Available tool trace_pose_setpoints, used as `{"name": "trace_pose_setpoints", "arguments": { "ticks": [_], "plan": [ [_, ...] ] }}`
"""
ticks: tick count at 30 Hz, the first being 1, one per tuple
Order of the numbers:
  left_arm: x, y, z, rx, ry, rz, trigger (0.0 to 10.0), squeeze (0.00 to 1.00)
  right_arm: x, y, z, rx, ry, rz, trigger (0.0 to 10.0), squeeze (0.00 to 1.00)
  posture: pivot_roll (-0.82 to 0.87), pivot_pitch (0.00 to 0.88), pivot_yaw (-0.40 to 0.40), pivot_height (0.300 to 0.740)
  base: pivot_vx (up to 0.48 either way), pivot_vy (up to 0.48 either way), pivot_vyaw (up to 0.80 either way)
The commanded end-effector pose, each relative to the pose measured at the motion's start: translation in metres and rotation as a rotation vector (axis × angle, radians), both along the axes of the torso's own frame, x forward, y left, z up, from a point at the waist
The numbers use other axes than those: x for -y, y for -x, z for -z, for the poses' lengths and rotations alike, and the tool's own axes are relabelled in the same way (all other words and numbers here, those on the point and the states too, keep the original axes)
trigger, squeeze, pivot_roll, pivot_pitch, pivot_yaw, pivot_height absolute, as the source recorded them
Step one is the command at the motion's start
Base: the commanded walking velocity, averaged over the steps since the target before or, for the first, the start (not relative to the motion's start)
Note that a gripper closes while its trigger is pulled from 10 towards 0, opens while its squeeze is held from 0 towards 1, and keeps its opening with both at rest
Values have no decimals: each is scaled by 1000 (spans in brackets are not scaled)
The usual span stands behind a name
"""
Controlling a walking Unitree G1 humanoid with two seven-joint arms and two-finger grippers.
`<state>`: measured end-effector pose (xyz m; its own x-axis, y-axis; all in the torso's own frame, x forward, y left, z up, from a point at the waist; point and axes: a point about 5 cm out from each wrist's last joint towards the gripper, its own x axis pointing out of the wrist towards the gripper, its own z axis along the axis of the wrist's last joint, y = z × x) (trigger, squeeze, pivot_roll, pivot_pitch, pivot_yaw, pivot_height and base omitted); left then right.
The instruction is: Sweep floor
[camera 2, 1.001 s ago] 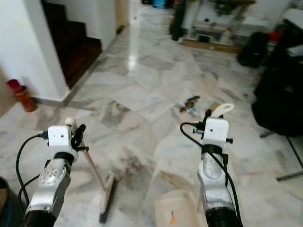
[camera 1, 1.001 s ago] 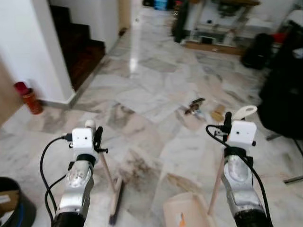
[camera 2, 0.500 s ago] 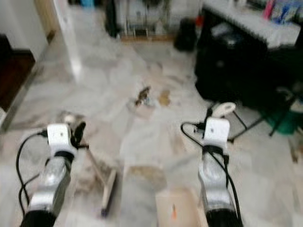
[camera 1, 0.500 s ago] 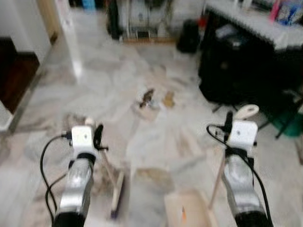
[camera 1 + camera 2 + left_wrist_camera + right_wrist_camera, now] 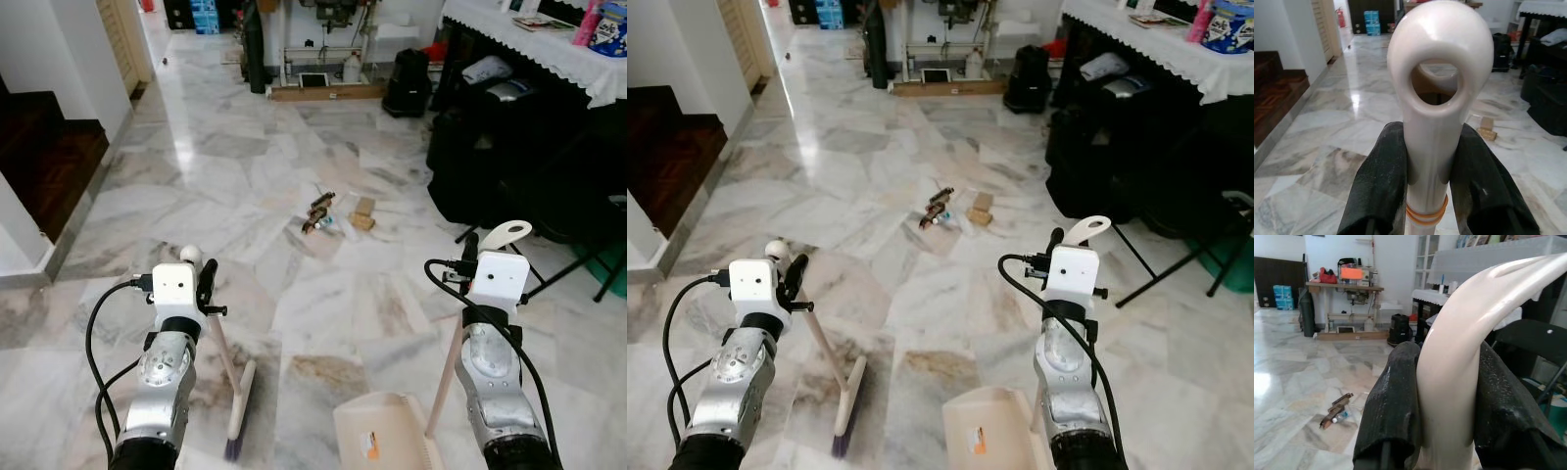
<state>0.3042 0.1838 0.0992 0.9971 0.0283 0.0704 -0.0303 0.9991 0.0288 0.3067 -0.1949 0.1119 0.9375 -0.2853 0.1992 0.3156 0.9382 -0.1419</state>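
Observation:
My left gripper (image 5: 201,279) is shut on the cream handle of a broom (image 5: 227,364); its purple-bristled head (image 5: 239,411) rests on the marble floor just ahead of me. In the left wrist view the fingers (image 5: 1380,186) clamp the handle below its looped end (image 5: 1439,63). My right gripper (image 5: 472,253) is shut on the upright handle of a beige dustpan (image 5: 380,441), whose pan sits on the floor at my right. The right wrist view has the curved handle top (image 5: 1469,328) between the fingers (image 5: 1396,396). A small heap of litter (image 5: 335,211), dark scraps and a cardboard piece, lies a few tiles ahead.
Dark stairs (image 5: 44,157) and a white wall stand at the left. A black table with a white cloth (image 5: 529,88), bags and a folding chair (image 5: 578,245) crowd the right. A sewing table (image 5: 338,39) and a black bag (image 5: 407,83) stand at the far end. Open marble floor lies between.
The camera has swung to the right: stairs and wall slid left, the black table came into view. Both grippers keep their hold, and the litter now lies more centrally ahead.

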Motion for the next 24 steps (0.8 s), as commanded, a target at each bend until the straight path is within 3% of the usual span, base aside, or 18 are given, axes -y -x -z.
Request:
{"name": "trace_pose_setpoints", "arguments": {
  "ticks": [1,11,24],
  "plan": [
    [-2,-4,-9,34,-19,7,10000,0,-2,-3,-11,49,7,-9,10000,0,-35,0,-11,740,341,0,0],
    [-7,-9,-16,64,-54,3,10000,0,3,4,4,11,-57,4,10000,0,-33,0,-14,740,341,0,0],
    [-9,-9,-16,68,-67,-1,10000,0,7,0,-1,19,-49,17,10000,0,-30,0,-19,740,343,0,0]
  ]
}}
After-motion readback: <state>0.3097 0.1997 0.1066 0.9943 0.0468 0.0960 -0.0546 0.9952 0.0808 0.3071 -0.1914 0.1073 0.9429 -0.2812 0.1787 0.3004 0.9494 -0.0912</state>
